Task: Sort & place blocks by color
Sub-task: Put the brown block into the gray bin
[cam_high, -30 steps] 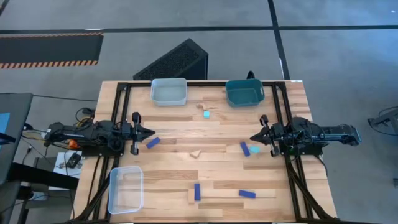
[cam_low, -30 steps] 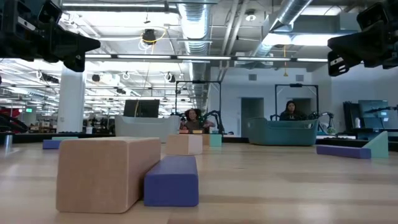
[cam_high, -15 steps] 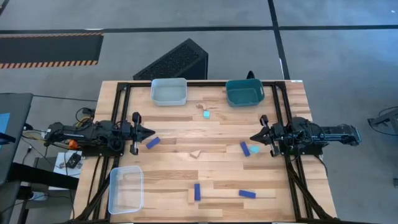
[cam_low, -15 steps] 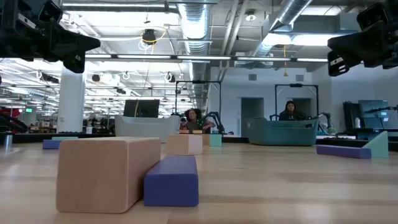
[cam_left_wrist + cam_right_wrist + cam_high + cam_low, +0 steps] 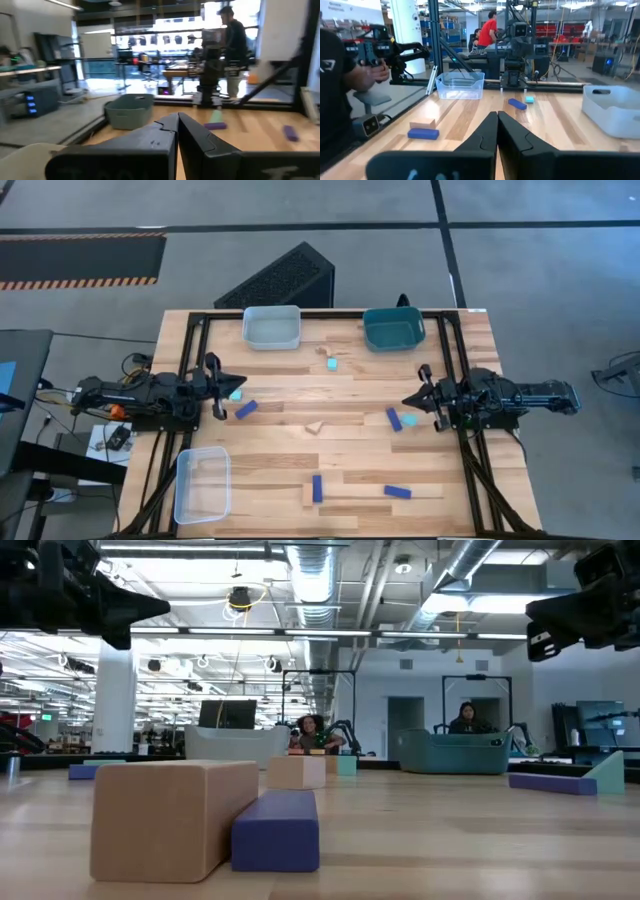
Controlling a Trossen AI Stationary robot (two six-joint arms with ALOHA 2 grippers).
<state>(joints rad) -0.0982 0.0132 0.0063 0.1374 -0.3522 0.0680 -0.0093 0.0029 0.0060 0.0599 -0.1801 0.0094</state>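
blocks (image 5: 246,409) lie scattered across the table (image 5: 350,465); none sits in a bin yet. left gripper (image 5: 232,384) hovers at the left edge, jaws clenched on nothing; right gripper (image 5: 407,400) hovers opposite, likewise clenched and empty. release your left jaws before you descend on the cyan cube (image 5: 236,394) just beside them. you can see that the teal bin (image 5: 393,328) holds nothing.

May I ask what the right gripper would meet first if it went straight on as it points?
Probably the left gripper opposite: the right gripper hangs level above the table, though depth is unclear.
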